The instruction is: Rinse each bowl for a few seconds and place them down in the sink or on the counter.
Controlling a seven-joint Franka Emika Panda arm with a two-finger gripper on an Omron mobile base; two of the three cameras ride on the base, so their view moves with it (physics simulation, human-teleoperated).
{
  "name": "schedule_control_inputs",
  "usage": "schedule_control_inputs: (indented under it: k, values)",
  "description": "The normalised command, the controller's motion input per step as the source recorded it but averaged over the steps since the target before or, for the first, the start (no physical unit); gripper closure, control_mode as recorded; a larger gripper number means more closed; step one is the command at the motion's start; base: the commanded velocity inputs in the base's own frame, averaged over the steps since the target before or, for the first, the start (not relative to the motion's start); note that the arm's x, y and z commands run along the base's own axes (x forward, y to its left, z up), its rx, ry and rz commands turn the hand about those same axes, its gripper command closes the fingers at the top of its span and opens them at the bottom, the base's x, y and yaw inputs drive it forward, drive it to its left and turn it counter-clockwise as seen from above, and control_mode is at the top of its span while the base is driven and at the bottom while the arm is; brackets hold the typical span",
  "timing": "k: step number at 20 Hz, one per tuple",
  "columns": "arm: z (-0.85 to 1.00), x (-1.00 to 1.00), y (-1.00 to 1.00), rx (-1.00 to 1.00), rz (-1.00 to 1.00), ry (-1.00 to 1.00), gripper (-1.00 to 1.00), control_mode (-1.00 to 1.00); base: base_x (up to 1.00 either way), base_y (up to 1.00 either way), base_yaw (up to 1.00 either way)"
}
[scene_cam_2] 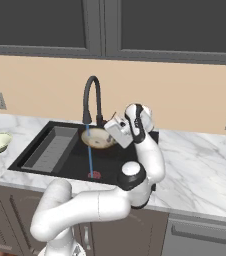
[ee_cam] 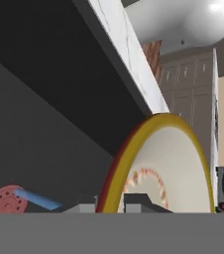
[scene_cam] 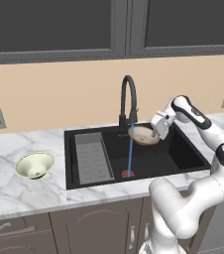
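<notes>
- The counter [scene_cam: 15, 191] of white marble runs along the wall; it is one of the two places where a rinsed bowl may be put down.
- The sink [scene_cam: 183, 154] is a black basin set into it, with a grey ribbed rack [scene_cam: 91, 158] on its left side and a red drain [scene_cam: 128, 174] in the floor.
- The faucet [scene_cam: 127, 99] arches over the back of the basin and is running: a thin blue water stream [scene_cam: 130, 156] falls straight to the drain.
- The beige bowl [scene_cam: 143, 134] is held over the basin just under the spout, tilted only slightly, with the water passing at its left rim. I judge it is held so that the water meets the bowl and falls into the basin, so this is the rinsing step.
- The pale green bowl [scene_cam: 34, 164] stands upright on the counter, well to the left of the sink. It seems to wait for its turn.
- The gripper [scene_cam: 156, 133] is clenched on the right rim of the beige bowl; in the hand view its fingertips [ee_cam: 143, 202] pinch the rim, one on each side.
</notes>
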Motion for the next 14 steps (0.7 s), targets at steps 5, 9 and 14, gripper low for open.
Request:
schedule_control_inputs:
  k: [5,9,14]
  values:
    - [0.2,0.0,-0.17,0.0,0.0,0.02,1.0,-1.0,0.0,0.0,0.0]
    - [0.23,0.0,-0.41,0.0,0.0,0.02,1.0,-1.0,0.0,0.0,0.0]
    - [0.13,-0.04,-0.47,-0.01,0.0,0.03,1.0,-1.0,0.0,0.0,0.0]
